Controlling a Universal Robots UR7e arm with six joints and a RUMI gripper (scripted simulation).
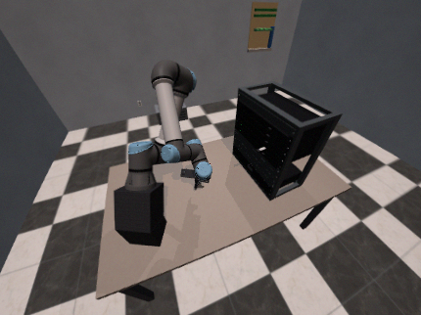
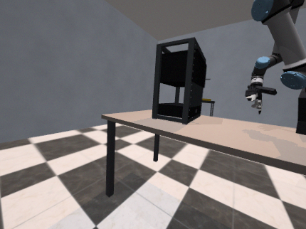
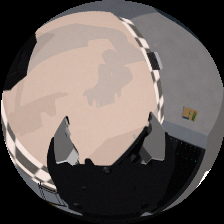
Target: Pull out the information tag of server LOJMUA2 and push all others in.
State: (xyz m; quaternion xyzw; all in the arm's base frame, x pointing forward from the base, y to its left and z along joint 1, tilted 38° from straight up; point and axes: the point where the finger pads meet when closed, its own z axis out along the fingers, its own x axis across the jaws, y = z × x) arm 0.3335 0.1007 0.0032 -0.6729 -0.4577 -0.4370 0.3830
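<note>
One arm [image 1: 168, 111] stands at centre-left of the top view on a dark pedestal [image 1: 128, 225]. Its gripper [image 1: 198, 183] hangs released above the table [image 1: 235, 213], grasping nothing. Right of centre stands the rack [image 1: 304, 134], one pale tag [image 1: 262, 149] protruding from its front.

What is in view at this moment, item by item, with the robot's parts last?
server rack: one, black, far right part of the table, upright.
pulled-out information tag: one, pale, sticking out of the rack's front; label unreadable.
table: one, beige top, dark legs.
poster: one, tan with green and blue bars, back wall.
floor: black and white checks.
pedestal: one, black, left part of the table.
arm: one, grey with blue joint caps.
gripper: one, dark fingers open, nothing between them, above the table, apart from the rack.
</note>
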